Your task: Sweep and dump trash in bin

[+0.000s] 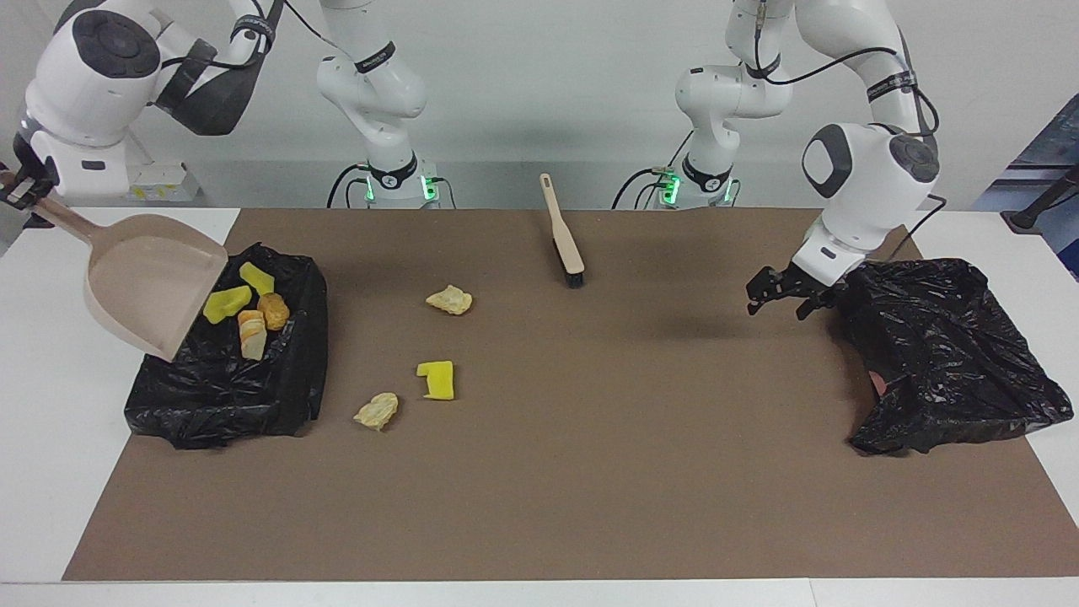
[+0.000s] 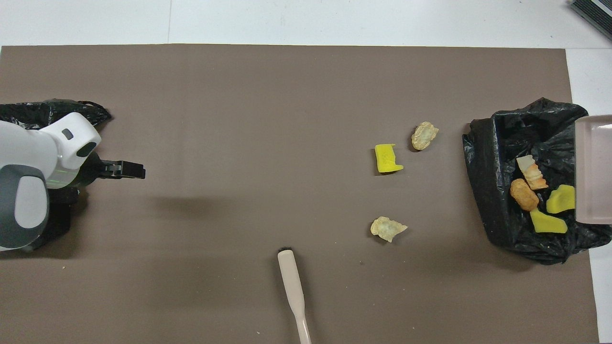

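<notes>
Four scraps (image 1: pixel 249 310) lie in the bin (image 1: pixel 228 396), three (image 1: pixel 437 378) remain mid-mat; right gripper (image 1: pixel 18 190) seemingly pinches the tipped dustpan (image 1: pixel 147 282), left gripper (image 1: pixel 780 291) spread, moving.

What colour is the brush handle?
Beige, with dark bristles; the brush shows best in the facing view.
</notes>
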`<state>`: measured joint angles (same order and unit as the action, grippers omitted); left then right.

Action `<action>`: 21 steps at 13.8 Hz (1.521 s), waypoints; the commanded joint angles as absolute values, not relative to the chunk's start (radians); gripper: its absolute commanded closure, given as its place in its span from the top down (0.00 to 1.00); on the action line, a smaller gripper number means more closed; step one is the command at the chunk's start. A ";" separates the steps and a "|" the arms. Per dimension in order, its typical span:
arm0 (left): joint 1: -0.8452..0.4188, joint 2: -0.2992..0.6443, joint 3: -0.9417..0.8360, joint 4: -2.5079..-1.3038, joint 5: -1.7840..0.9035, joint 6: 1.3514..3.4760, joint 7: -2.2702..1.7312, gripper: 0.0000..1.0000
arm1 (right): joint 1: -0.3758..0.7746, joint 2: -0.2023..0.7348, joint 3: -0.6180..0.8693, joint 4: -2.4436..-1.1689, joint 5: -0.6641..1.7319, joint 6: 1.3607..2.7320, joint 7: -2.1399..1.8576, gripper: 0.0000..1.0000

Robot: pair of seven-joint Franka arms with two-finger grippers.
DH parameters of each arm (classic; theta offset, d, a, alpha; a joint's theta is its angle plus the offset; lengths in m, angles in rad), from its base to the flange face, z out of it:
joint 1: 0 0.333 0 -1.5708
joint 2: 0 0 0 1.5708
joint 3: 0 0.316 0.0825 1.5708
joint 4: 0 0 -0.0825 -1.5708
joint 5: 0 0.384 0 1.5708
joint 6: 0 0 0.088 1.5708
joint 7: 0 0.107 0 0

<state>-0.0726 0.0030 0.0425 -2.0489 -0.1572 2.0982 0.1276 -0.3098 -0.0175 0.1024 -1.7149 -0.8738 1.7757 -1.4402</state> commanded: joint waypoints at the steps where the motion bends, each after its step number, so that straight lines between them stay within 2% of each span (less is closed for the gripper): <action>1: -0.023 0.012 0.031 -1.952 -0.100 2.008 0.161 1.00 | -0.256 -0.011 0.110 -1.697 -0.774 1.732 -1.327 0.00; 5: 0.021 0.015 0.034 -1.789 -0.061 1.811 0.161 1.00 | -0.129 -0.011 0.110 -1.695 -0.636 1.681 -1.039 0.00; 8: 0.028 0.014 0.040 -1.721 -0.037 1.731 0.080 1.00 | -0.065 -0.009 0.110 -1.690 -0.439 1.692 -0.794 0.00; 11: 0.008 0.012 0.031 -1.649 -0.015 1.632 -0.018 1.00 | 0.058 0.031 0.110 -1.678 -0.310 1.700 -0.429 0.00; 13: 0.006 -0.001 0.025 -1.638 -0.015 1.603 -0.029 1.00 | 0.110 0.075 0.110 -1.672 -0.243 1.704 -0.213 0.00; 17: 0.008 -0.031 0.025 -1.652 -0.018 1.579 -0.015 1.00 | 0.283 0.242 0.112 -1.533 -0.215 1.710 0.177 0.00; 21: 0.006 -0.077 0.023 -1.701 -0.017 1.555 -0.009 1.00 | 0.386 0.380 0.115 -1.408 -0.107 1.784 0.413 0.00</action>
<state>0.0167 -0.0353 0.0199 -1.6584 -0.0425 1.5591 -0.0049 0.3515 0.2997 0.1190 -1.5098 -0.1450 1.7689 0.3228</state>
